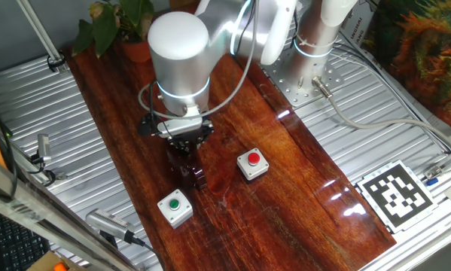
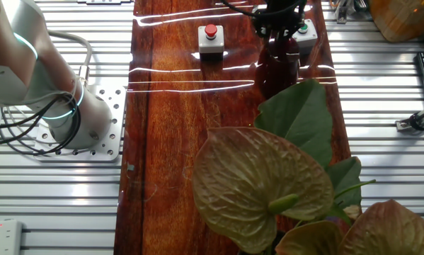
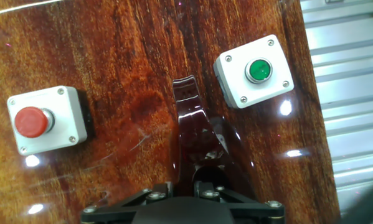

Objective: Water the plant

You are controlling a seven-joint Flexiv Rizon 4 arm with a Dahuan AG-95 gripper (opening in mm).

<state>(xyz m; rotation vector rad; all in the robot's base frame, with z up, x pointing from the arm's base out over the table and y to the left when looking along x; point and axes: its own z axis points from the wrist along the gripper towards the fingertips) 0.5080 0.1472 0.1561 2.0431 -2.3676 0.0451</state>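
The plant (image 1: 116, 22) stands at the far left end of the wooden table in its orange pot (image 1: 137, 50). Its broad green and yellowish leaves (image 2: 268, 184) fill the foreground of the other fixed view, where the pot is hidden. A dark red translucent vessel (image 1: 192, 170) stands between the two button boxes and also shows in the other fixed view (image 2: 277, 67) and the hand view (image 3: 198, 134). My gripper (image 1: 189, 149) (image 2: 277, 32) (image 3: 181, 185) is right above it. The fingers sit close together around the vessel's upper part and look shut on it.
A green button box (image 1: 175, 208) (image 3: 254, 71) and a red button box (image 1: 253, 164) (image 3: 43, 119) flank the vessel. The arm's base (image 1: 312, 45) is bolted beside the table. A black-and-white marker tag (image 1: 397, 194) lies at right. A printed orange-green dragon picture is at far right.
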